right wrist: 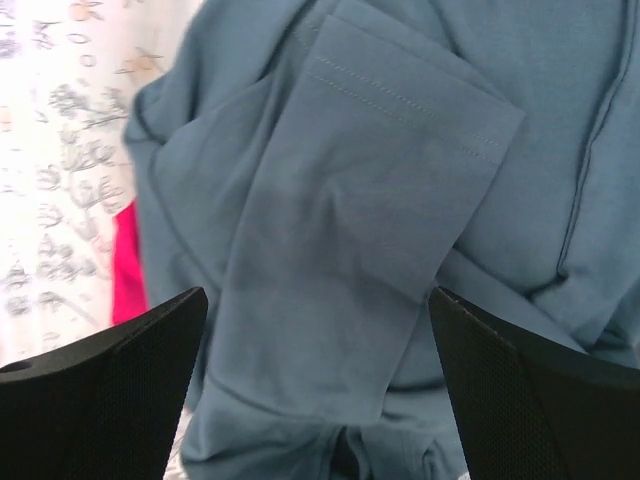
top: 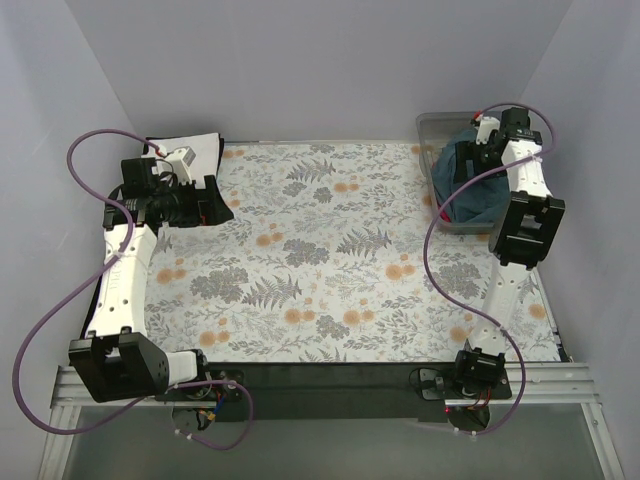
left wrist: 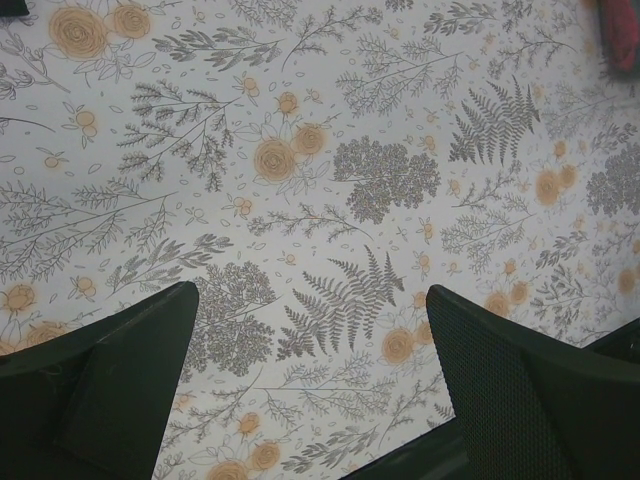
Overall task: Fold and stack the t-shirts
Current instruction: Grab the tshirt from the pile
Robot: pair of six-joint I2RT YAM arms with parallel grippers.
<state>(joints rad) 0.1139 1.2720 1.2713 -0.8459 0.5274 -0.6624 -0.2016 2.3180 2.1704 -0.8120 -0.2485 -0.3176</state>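
The slate-blue t-shirt (top: 470,190) lies crumpled in a clear plastic bin (top: 430,125) at the far right. In the right wrist view its sleeve (right wrist: 390,170) spreads below my open right gripper (right wrist: 318,300), which hovers just above it and holds nothing. A strip of the magenta-pink t-shirt (right wrist: 128,270) shows under the blue one. My right gripper (top: 478,145) is over the bin. The folded white t-shirt (top: 200,150) lies at the far left with a black edge (top: 180,137) behind it. My left gripper (top: 218,200) is open and empty beside them, over the floral cloth (left wrist: 310,300).
The floral cloth (top: 330,250) covers the table. The bin's walls surround the right gripper. A bit of pink (left wrist: 622,30) shows at the top right of the left wrist view. White walls close in on three sides.
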